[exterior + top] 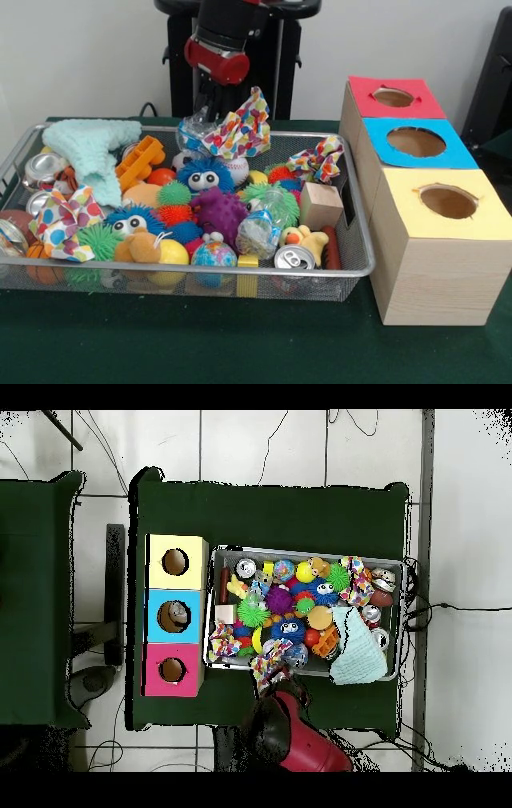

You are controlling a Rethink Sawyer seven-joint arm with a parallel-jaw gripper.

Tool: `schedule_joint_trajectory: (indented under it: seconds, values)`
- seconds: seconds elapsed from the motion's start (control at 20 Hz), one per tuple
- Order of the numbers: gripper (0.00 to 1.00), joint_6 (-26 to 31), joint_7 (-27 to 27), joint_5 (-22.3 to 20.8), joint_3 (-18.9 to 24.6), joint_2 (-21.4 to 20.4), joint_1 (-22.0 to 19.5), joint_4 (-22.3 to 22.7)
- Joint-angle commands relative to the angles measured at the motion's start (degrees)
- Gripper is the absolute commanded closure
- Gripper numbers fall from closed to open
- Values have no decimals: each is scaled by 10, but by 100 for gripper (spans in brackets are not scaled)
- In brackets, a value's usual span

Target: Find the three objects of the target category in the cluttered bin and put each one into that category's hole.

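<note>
The gripper (214,120) hangs at top centre of the front view, over the bin's (362,240) far rim. A clear plastic bag is there, seemingly pinched in it, though the tips are hidden, so I cannot tell. Three spotted cloths lie in the bin, one (62,224) beside the gripper, one at lower left, one (318,158) right of centre. At right stand the red (416,100), blue (384,144) and yellow (400,192) boxes.
</note>
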Motion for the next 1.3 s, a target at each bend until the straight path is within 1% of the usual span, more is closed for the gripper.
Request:
schedule_joint_trajectory:
  seconds: [0.05,0.3,0.6,1.1,1.2,1.3]
  values:
    - [100,64,73,21,8,-32,23,-26]
    - [100,83,68,23,-7,-39,35,-38]
    - [100,87,63,13,-10,-39,28,-50]
    - [100,140,50,26,-35,-61,60,-75]
    - [100,142,53,26,-36,-61,63,-78]
    - [100,142,58,23,-29,-60,56,-78]
